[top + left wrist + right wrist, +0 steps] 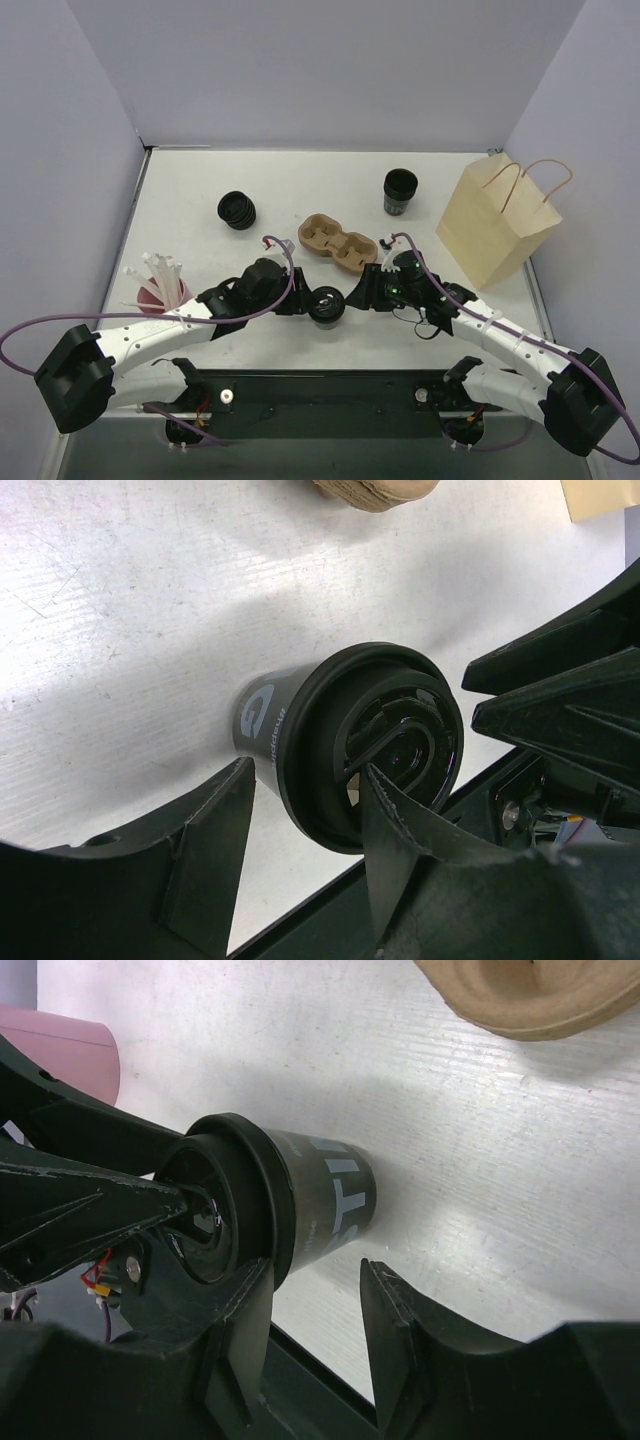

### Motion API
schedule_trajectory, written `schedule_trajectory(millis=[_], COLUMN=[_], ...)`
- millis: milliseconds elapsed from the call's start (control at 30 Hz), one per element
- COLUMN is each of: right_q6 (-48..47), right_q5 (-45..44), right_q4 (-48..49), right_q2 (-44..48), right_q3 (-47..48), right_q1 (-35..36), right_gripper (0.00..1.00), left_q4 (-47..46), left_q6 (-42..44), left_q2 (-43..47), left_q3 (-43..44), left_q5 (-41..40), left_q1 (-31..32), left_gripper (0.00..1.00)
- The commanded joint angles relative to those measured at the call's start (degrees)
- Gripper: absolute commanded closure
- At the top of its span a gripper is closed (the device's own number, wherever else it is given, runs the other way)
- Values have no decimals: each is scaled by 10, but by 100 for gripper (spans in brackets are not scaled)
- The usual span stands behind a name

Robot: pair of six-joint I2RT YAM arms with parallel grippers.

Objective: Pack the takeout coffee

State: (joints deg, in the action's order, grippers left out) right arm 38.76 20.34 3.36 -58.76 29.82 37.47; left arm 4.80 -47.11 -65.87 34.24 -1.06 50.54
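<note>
The table (200, 190) is viewed from above, and the work is gathered at the middle of its near edge. The paper bag (495, 225) is stood upright toward the right edge, well apart from both arms. The brown pulp carrier (338, 243) is laid near the centre of the table, just beyond the cup on its far side and a little to the right; no cup is seen in either well. The left gripper (304, 301) and the right gripper (358, 292) are pointed at each other from either side, with the cup between their tips, so neither arm can be called clearly nearer. Each pair of jaws is held at a middling width and nothing is clamped. In the left wrist view one finger (215, 830) is parted from the cup wall by a strip of table. In the right wrist view one finger (400, 1330) is likewise clear of it, and whether the lid rim is touched by the other cannot be told. The takeout coffee (327, 305) is stood upright with its lid on, its long axis vertical. The coming move is judged to turn on this: the cup would have to be taken across its wall from the side, raised along its axis, and carried the short way toward the far edge to a well.
</note>
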Motion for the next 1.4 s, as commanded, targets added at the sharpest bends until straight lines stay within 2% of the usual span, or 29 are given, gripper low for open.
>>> schedule_trajectory(millis=[0, 633, 800, 1133, 1300, 1367], right_q6=[-20, 16, 20, 58, 90, 96], right_q5=[40, 107, 67, 30, 19, 25], right_q4=[-16, 99, 108, 205, 232, 221], right_q2=[3, -73, -58, -47, -48, -21], right_q3=[27, 13, -42, -193, -223, -213], right_q1=[-19, -41, -41, -40, -22, -16], right_gripper=[61, 68, 75, 80, 81, 80], left_q4=[64, 35, 32, -1, -15, -15], left_q6=[39, 40, 38, 17, 39, 60], left_q2=[-15, -30, -36, -47, -60, -67], left_q3=[0, -19, -29, -76, -81, -67], left_q5=[-32, -27, -32, -30, -32, -31], left_q1=[3, 9, 8, 10, 9, 10], left_gripper=[45, 46, 49, 50, 50, 51])
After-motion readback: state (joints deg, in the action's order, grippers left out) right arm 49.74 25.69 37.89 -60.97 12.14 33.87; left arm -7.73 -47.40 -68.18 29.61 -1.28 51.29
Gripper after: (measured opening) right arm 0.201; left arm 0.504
